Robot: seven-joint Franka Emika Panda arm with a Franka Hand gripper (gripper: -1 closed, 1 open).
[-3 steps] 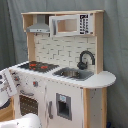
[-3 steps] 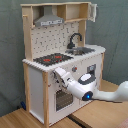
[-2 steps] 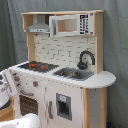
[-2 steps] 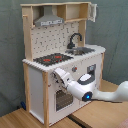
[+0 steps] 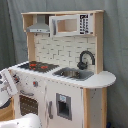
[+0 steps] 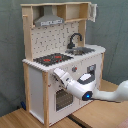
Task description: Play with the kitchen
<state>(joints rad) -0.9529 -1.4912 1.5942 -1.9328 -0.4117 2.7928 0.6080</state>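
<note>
Here, no legible writing; gripper (image 6: 56,75) at the kitchen (image 6: 60,60) front, finger state unclear.

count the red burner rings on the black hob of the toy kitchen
2: both red burner rings sit side by side on the black hob of the pale wood and white toy kitchen, one toward the first exterior view's left, the other nearer the sink.

Behind everything I've got a grey-green curtain (image 5: 116,40) hanging in soft vertical folds — it fills the backdrop in both exterior views. Light's even, no hard shadows. Second exterior view shows a wooden tabletop (image 6: 20,119) below — pale brown w/ a seam between boards.
</note>
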